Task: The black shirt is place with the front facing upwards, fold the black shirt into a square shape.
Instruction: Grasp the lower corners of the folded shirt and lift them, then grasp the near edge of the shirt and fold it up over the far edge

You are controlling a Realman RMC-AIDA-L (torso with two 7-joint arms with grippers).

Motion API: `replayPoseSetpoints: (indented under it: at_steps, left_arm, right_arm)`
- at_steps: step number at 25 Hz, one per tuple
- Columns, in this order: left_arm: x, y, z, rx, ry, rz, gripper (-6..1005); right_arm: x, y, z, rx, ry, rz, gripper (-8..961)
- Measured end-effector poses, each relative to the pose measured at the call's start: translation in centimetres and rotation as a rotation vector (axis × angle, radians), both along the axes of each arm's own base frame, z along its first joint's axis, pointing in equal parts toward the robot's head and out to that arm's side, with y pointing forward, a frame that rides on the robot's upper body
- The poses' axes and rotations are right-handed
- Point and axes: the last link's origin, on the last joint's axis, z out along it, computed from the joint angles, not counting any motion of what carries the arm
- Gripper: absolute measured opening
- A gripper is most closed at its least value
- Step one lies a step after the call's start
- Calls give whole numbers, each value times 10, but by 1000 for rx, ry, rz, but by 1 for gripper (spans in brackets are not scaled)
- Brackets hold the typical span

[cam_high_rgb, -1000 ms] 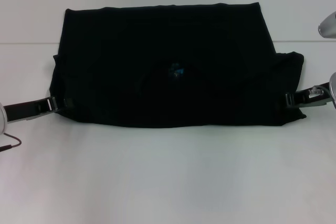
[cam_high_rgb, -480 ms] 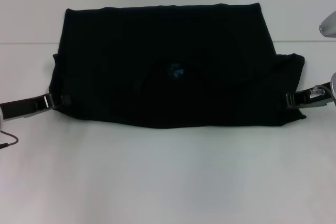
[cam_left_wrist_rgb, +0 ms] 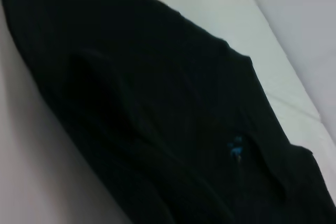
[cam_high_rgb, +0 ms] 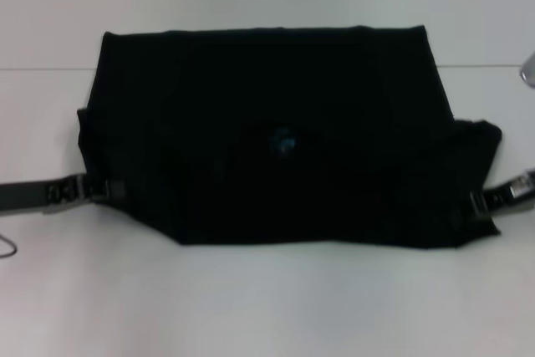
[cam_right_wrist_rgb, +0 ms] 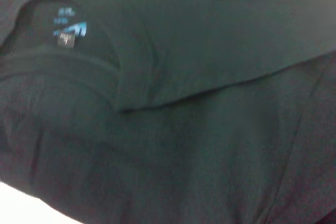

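The black shirt (cam_high_rgb: pixel 267 123) lies across the white table (cam_high_rgb: pixel 267 307), folded into a wide band, with its small blue neck label (cam_high_rgb: pixel 282 141) showing near the middle. My left gripper (cam_high_rgb: pixel 107 190) is shut on the shirt's near left corner. At the near right corner, my right gripper (cam_high_rgb: pixel 476 205) is shut on the cloth as well. The left wrist view shows the black shirt (cam_left_wrist_rgb: pixel 157 103) and the label (cam_left_wrist_rgb: pixel 235 148) from the side. The right wrist view is filled by the black shirt (cam_right_wrist_rgb: pixel 210 129), its folded layers, the collar and the label (cam_right_wrist_rgb: pixel 68 27). The chest lettering is hidden.
A thin dark cable (cam_high_rgb: pixel 5 244) loops at the table's left edge. A grey metal part (cam_high_rgb: pixel 528 68) pokes in at the right edge. A seam (cam_high_rgb: pixel 50 68) runs across the table under the shirt's far part.
Both grippers have moved toward me with the shirt's near corners, pulling its near edge closer. The cloth now looks larger and stretched lower in the head view.
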Motion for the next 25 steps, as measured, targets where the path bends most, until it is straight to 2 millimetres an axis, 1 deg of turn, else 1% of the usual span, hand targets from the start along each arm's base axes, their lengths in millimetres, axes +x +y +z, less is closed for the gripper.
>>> replayPoseSetpoints:
  at_steps: [6, 13, 19, 22, 25]
  left_arm:
    - [-4, -24, 5, -112, -39, 13, 34]
    - [-7, -59, 9, -294, -48, -16, 34]
    - [-3, -85, 6, -455, -82, -53, 33]
    - [0, -92, 5, -506, -98, -68, 32]
    - [1, -94, 5, -516, -107, -77, 31]
  right_arm:
    - [11, -30, 2, -146, 30, -14, 62]
    - [27, -68, 6, -301, 84, -8, 63]
    - [35, -88, 12, -378, 114, -12, 63]
    - [37, -95, 11, -405, 127, -11, 63]
    - [38, -98, 9, -408, 133, -5, 63]
